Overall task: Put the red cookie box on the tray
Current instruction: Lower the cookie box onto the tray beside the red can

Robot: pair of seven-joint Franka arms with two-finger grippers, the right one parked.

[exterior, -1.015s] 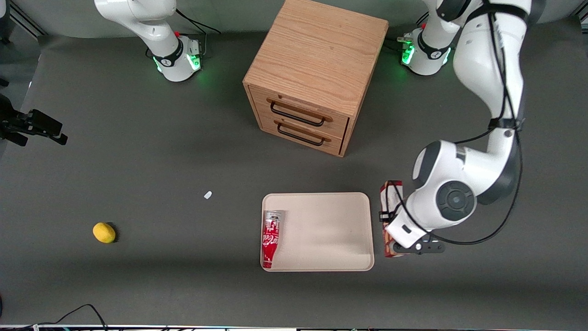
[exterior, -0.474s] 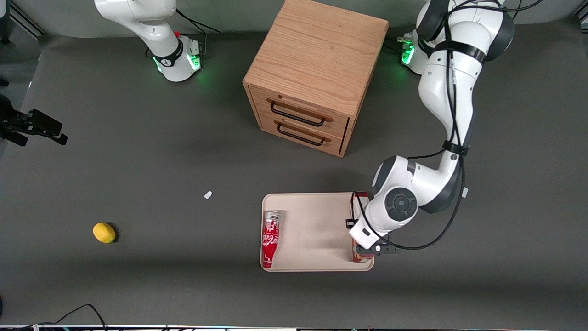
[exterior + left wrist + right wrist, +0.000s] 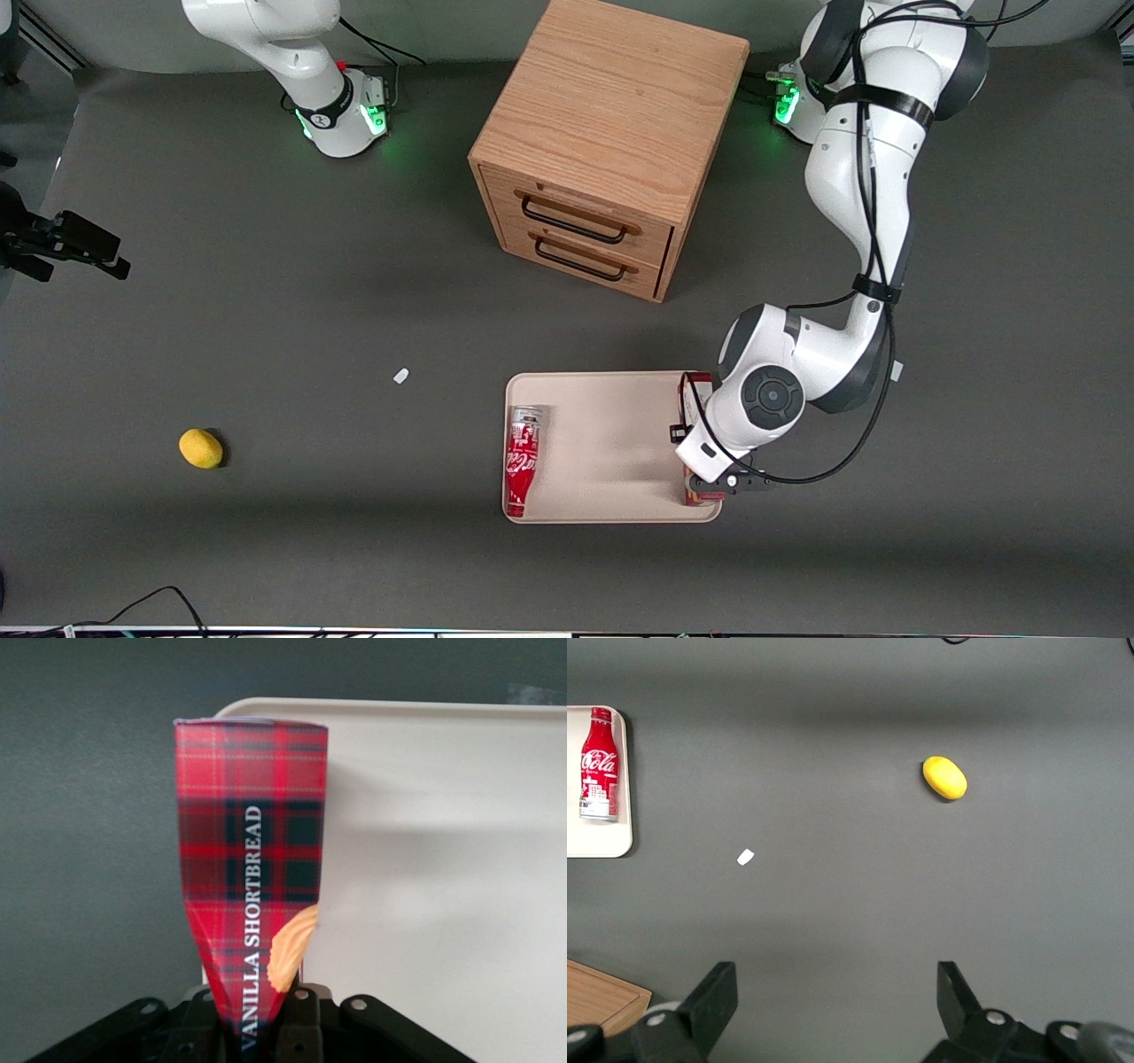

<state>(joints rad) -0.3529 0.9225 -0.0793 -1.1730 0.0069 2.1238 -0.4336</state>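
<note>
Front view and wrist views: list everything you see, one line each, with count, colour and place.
red cookie box: one, red tartan, held over the tray's edge at the working arm's end.
tray: one, beige, nearer the front camera than the cabinet.
cola bottle: one, red-and-white, lying in the tray.
drawer cabinet: one, wooden, between the arm bases.
lemon: one, yellow, toward the parked arm's end.
white scrap: one, on the table.
gripper: one, black, clamped on the box.

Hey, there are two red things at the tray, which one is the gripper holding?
The red cookie box, tartan and marked vanilla shortbread, sits clamped in the gripper over the tray edge. The cola bottle-can lies untouched on the tray.
</note>
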